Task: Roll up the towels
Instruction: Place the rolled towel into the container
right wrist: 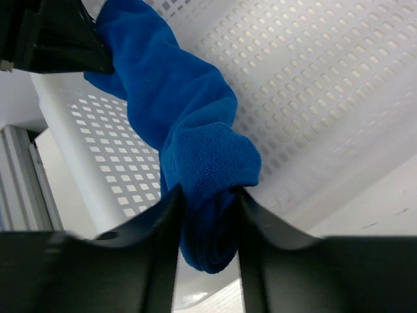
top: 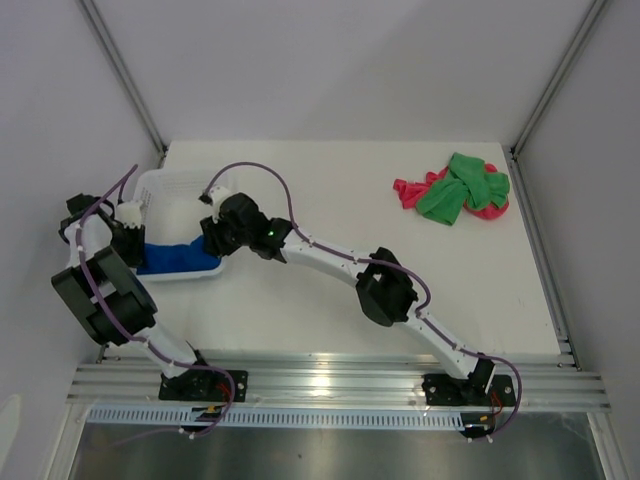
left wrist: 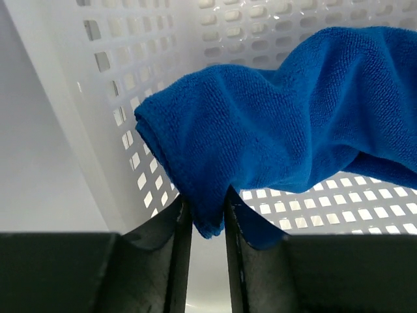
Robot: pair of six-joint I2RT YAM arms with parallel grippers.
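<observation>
The white counter (top: 330, 200) is a flat slab between pale walls, with a metal rail (top: 330, 385) along its near edge. Two groups lie on it, well apart. A white mesh basket (top: 175, 195) sits at the left edge. Near the far right corner, the green towel (top: 462, 188) lies crumpled on top of the pink-red towel (top: 407, 189), which shows at both sides of it.

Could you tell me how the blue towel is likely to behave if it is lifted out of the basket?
Probably floppy: the blue towel sags and twists across the basket. Its fuzzy nap should resist slipping; so crumpled, it would hardly roll.
</observation>
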